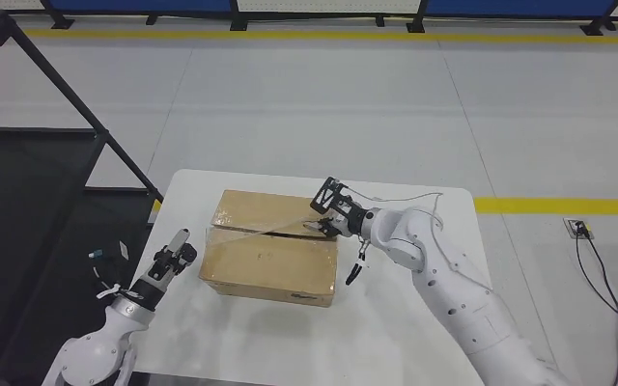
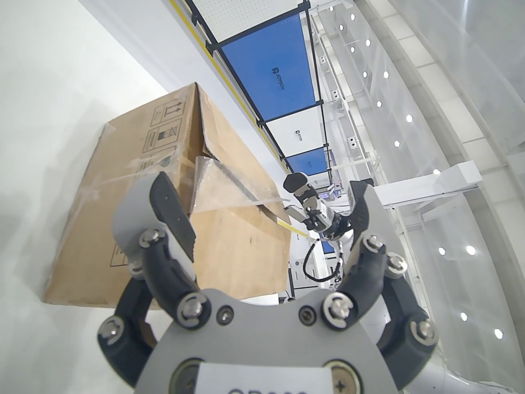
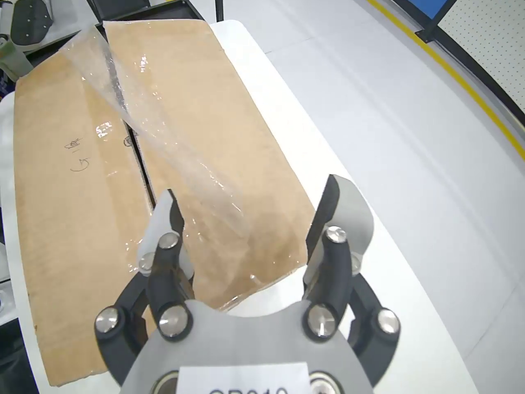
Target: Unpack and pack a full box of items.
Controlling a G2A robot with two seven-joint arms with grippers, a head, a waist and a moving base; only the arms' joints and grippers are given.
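A shut cardboard box [image 1: 270, 261] lies on the white table [image 1: 406, 318]. A strip of clear tape [image 1: 266, 230] is lifted off its top seam and stretches from the box's left end to the right end. My right gripper [image 1: 324, 212] hovers over the box's right end, open, with the tape [image 3: 164, 141] running up into the gap between its fingers [image 3: 333, 202]. The box top [image 3: 61, 186] lies below them. My left gripper [image 1: 179, 246] is open beside the box's left end [image 2: 135, 145], apart from it. The raised tape [image 2: 233, 186] and the right gripper [image 2: 292, 198] show beyond it.
A black metal rack [image 1: 48, 193] stands off the table's left side. A thin cable [image 1: 355, 265] hangs from the right wrist next to the box's right end. Bare table lies in front of and to the right of the box.
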